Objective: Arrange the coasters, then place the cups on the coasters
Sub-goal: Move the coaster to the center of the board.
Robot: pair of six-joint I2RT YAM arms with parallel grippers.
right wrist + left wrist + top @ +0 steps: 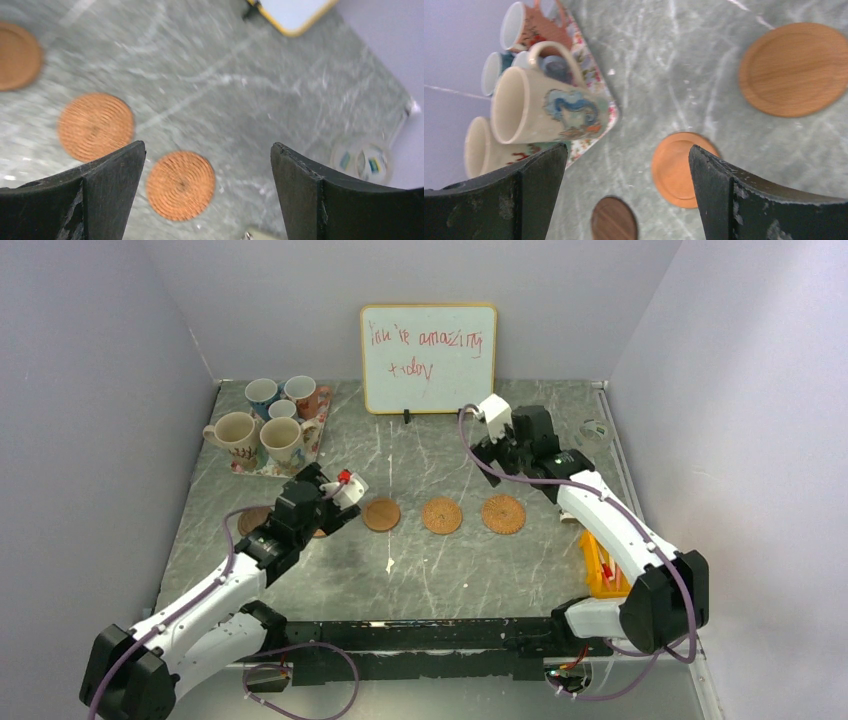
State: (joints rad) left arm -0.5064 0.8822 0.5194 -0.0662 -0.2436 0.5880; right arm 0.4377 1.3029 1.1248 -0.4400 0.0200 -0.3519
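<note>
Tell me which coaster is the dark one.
The dark brown coaster, leftmost of the line, with wood grain showing; the other coasters in view are all tan-orange.

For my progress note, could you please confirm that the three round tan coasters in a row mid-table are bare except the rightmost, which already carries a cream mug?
Not quite: the rightmost ribbed round tan coaster is bare too, as the top external view shows. The handled ceramic mugs all stand on the rectangular floral tray at the back left. The rest is right.
</note>
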